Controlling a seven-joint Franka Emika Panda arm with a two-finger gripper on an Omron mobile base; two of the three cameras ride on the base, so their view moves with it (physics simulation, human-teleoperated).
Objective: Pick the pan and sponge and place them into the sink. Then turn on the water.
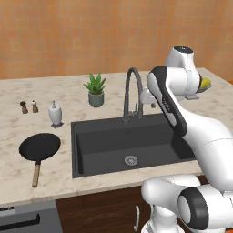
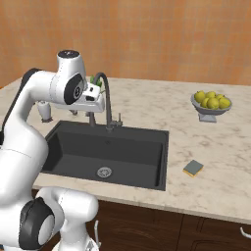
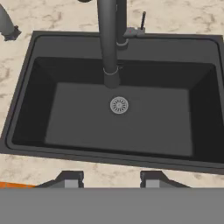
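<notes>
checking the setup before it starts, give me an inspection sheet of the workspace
surface: marbled beige counter, bare around the basin.
sink: dark grey sink set into the counter, nothing in it but the metal drain; dark arched faucet behind it, no stream running.
pan: black pan flat on the counter left of the sink, wooden handle toward the front edge.
sponge: sponge on the counter right of the sink, dark face up.
clutter: potted plant, soap dispenser, two small shakers, bowl of lemons.
gripper: gripper above the sink, jaws apart, holding nothing.
cables: nothing seen.
surroundings: orange wall behind, dark wood cabinets below.
</notes>
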